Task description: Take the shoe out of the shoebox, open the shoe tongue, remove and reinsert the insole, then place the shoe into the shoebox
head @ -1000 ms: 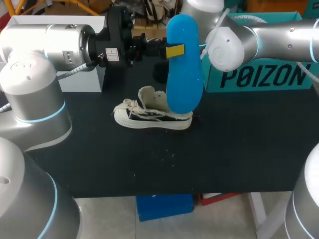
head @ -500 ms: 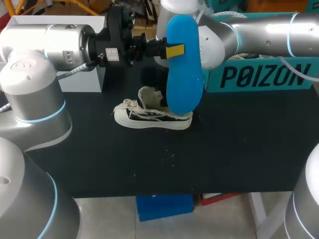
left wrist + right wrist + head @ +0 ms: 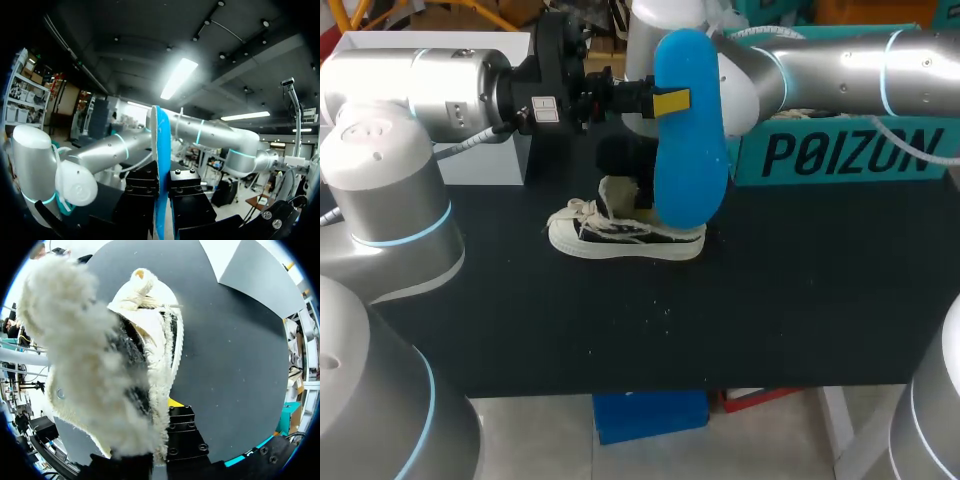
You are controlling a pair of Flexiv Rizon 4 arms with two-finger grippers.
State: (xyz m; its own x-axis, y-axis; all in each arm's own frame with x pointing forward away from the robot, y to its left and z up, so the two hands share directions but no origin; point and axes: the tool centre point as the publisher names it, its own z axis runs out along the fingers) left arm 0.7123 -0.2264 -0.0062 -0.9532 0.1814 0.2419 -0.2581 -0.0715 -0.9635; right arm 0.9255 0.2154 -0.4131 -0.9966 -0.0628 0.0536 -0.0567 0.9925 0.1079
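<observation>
Shoe (image 3: 600,238) sits upright on its sole near the middle of the black tabletop (image 3: 770,320), cream with dark side panels, its toe towards my left arm (image 3: 450,85) and its laces loose. That arm comes in level from the left, high above the tabletop, and the left jaws are clamped on the blue insole (image 3: 690,150), one yellow fingertip (image 3: 670,101) pressed against its face in the upper part. The insole hangs upright and long end down, its lower end just over the heel of the shoe; from the head view I cannot tell whether it touches the shoe. In the left wrist view the insole (image 3: 161,165) shows edge-on as a thin blue strip pinched between the two black fingers. My right arm (image 3: 840,65) reaches in from the right past the middle, behind the insole, and bends down over the shoe. The right jaws stand close together, clamped on the shoe tongue (image 3: 617,195), which stands up from the shoe's opening. In the right wrist view the fleecy pale lining of the shoe tongue (image 3: 85,350) fills the space ahead of the fingers and runs down between them, with one yellow fingertip (image 3: 174,402) against it, and the shoe (image 3: 167,340) lies beyond on the tabletop. The teal shoebox (image 3: 840,155) stands at the back right of the tabletop, a short way behind the shoe and to its right, and a white box (image 3: 490,150) stands at the far left behind my left arm
</observation>
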